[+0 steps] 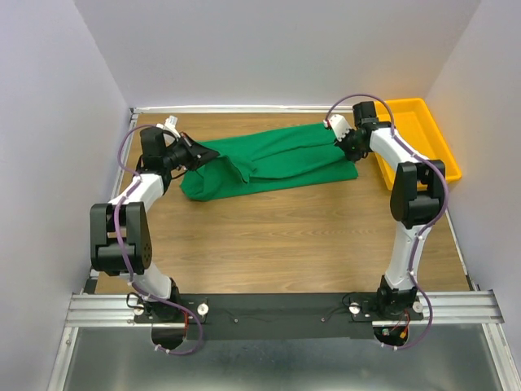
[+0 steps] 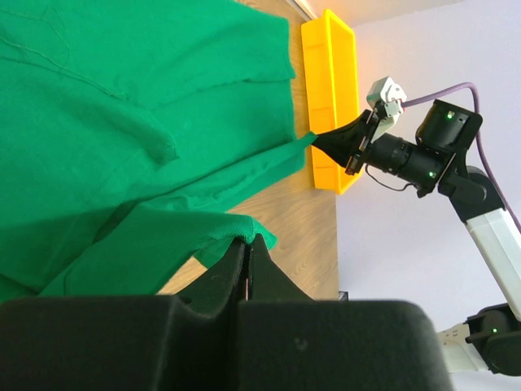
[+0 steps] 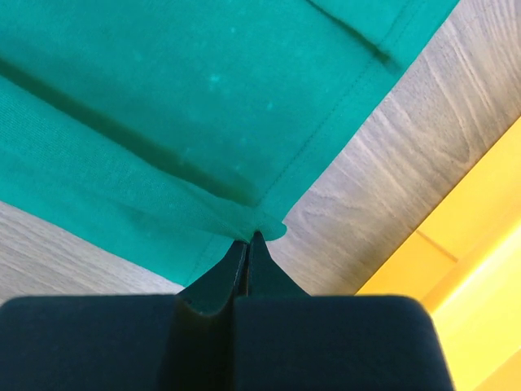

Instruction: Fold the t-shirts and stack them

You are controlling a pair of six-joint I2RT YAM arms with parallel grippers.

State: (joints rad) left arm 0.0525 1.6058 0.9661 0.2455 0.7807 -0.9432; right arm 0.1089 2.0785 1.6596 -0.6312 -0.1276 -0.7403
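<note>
- Across the far half of the wooden counter, a single emerald-green t-shirt lies drawn out into a long, rumpled band, one end toward the left wall and the other just short of the yellow tray.
- At the left end, the left tool has its fingers pressed together on a folded lip of the green cloth, and loose fabric bunches up beside the pinch.
- At the right end, the right tool is likewise closed, nipping a stitched hem a little in from the corner. Bare wood shows beside that corner, with the tray's rim close by.
- The shirt does not rest fully on the counter: the left grip holds its end up off the wood.
- By the look of it, the garment is light, limp and soft: it will sag and crease wherever it is unsupported, but it is in no danger of breaking.
- Thin cotton could slide out of so narrow a nip, so the doubled, stitched hems and corners look like the surest places to hold.
- It likely needs a grip at each end to stay flat for a fold.
</note>
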